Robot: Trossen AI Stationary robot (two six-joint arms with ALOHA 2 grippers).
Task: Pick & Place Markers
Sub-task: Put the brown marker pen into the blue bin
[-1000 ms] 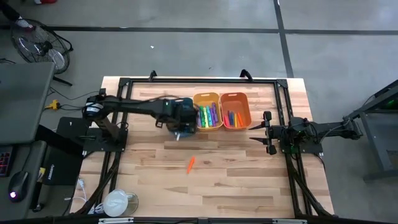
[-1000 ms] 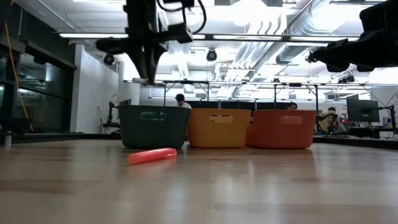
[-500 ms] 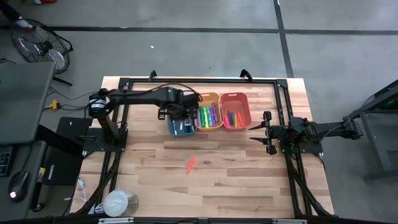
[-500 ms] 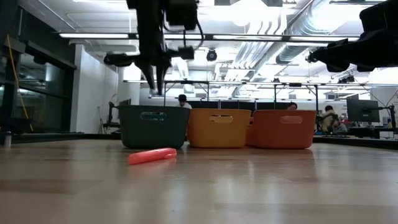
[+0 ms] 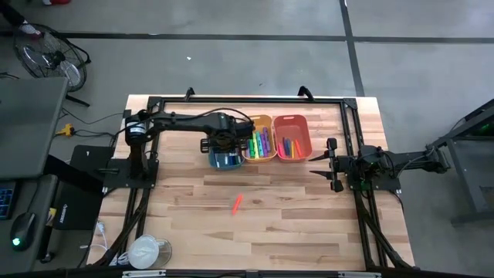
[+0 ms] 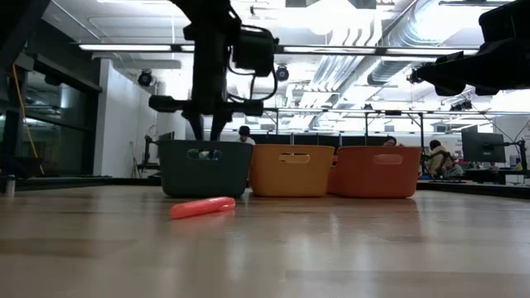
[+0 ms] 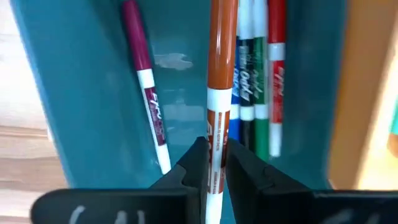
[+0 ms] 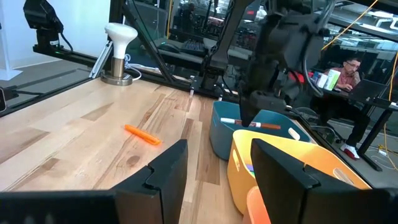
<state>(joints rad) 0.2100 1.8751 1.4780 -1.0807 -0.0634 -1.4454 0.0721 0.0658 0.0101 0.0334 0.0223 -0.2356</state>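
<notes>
My left gripper (image 5: 223, 144) hangs over the teal bin (image 5: 226, 160), pointing down, shut on an orange-capped marker (image 7: 219, 68). From the right wrist view that marker (image 8: 260, 126) lies level just above the bin's rim. On the bin's floor lie a purple marker (image 7: 147, 87) and a blue, a green and a red one (image 7: 277, 62). More markers fill the yellow-orange bin (image 5: 259, 141) and the orange bin (image 5: 292, 137). One orange marker (image 5: 236, 204) lies flat on the table. My right gripper (image 5: 321, 164) waits open at the table's right. My left gripper pinches the marker's white barrel (image 7: 213, 134) between its two fingers, on the stretch away from the orange cap. The fingers come from above, pointing down, and lie across the marker. The marker hangs level, clear of the bin's floor and of the markers there.
The three bins stand side by side at the table's far middle. A white object (image 5: 147, 251) sits at the near left corner. Black frame rails (image 5: 247, 100) run along the table's edges. Bare wood lies around the loose orange marker (image 6: 202, 207).
My left gripper has sunk toward the teal bin and drifted toward the table's far edge, carrying the orange-capped marker level with it; its fingertips now reach down to the bin's rim.
</notes>
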